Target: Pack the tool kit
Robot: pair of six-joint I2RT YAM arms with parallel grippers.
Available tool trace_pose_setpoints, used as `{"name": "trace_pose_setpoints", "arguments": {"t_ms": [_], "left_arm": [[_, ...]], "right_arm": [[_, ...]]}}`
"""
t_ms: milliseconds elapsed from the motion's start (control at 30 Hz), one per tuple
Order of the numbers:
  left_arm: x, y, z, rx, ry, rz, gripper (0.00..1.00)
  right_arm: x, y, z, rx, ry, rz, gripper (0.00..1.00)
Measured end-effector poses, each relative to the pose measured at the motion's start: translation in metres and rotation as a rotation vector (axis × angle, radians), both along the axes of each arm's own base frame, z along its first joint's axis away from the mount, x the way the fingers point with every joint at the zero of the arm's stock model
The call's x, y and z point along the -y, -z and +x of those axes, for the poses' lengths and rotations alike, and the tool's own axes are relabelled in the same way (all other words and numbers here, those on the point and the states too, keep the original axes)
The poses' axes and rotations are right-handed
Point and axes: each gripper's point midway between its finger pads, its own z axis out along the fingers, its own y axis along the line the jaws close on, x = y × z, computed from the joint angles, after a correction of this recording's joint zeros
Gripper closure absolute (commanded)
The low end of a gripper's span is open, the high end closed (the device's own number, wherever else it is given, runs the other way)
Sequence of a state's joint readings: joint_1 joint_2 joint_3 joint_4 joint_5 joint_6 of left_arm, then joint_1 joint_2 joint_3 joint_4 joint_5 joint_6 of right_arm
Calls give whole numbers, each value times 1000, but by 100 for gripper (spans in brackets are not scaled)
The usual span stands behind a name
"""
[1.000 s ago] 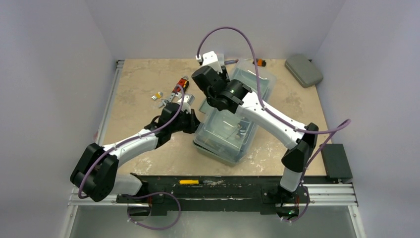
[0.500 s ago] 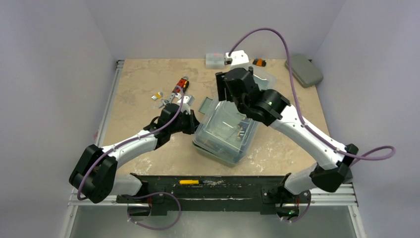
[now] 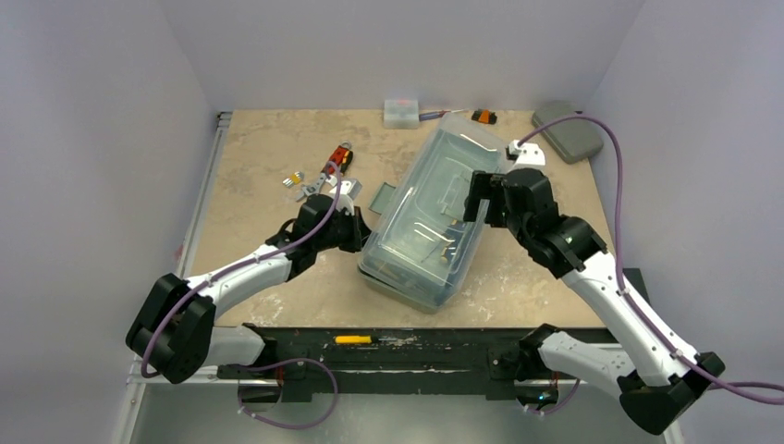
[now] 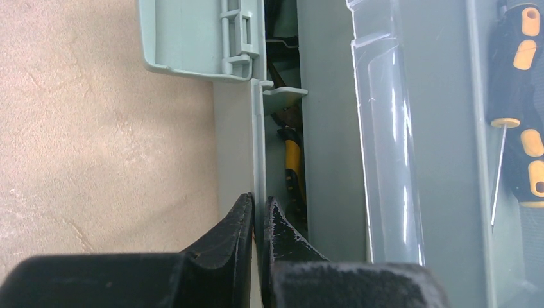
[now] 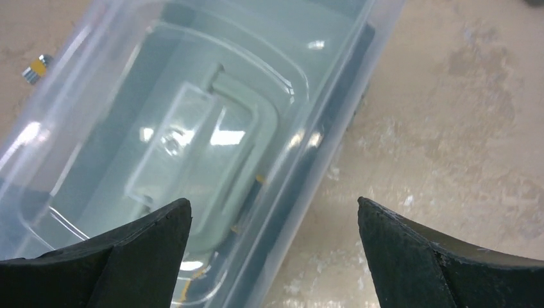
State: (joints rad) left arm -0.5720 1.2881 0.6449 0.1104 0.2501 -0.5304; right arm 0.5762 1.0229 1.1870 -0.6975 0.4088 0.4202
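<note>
While the left gripper (image 4: 258, 206) is clenched on the thin upright wall of the toolbox (image 3: 421, 236), the right gripper (image 5: 274, 208) hangs spread wide above the lid (image 5: 192, 83), grasping nothing. Toolbox sits mid-table (image 3: 268, 139), lying diagonally between the two arms.

Risks, as judged:
- Left pinch is on a narrow plastic edge, a small contact area. Any pull sideways could let the wall slip out, or drag the whole box across the smooth table.
- Latch (image 4: 199, 38) hangs open on the left side, and the left wrist view shows a dark gap between wall and lid edge. The lid may not be seated; pressing on it off-centre could rock it or pop it up.
- Lid is glossy and domed, so the right fingers could skate off rather than push down.
- An adjustable wrench lies on the table, apart from the box on its far left. Latching now would leave it unpacked.

Materials: box body is matt sage-green plastic. Lid is translucent, ribbed and full of glare, with a pale green handle (image 5: 240, 135) recessed in it. A yellow-handled tool (image 4: 292, 163) shows in the gap. A black-and-yellow screwdriver (image 4: 523, 96) with a thin steel shaft lies under the lid. The table is mottled beige, stone-like.
</note>
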Motion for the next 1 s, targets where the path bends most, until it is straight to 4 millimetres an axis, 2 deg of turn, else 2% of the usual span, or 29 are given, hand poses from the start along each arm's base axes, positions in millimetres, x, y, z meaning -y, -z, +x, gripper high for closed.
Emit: {"name": "trace_pose_setpoints", "arguments": {"t_ms": [167,333,467,600,700,1000], "left_arm": [[0,0,0,2,1,2,99],[0,0,0,4,0,4,99],[0,0,0,7,-4,7,99],[0,0,0,16,-15,19,99],[-1,0,-1,25,-28,30,99],[2,1,-9,57,-44,63,99]], "right_arm": [[-1,44,-19,-46,13,124,1],[-11,54,-31,2,25,342,1],[-21,61,-31,-7,35,458,1],[-29,59,-19,-14,40,538,2],[-25,64,-7,-36,64,573,3],[-10,71,52,-61,109,669,11]]}}
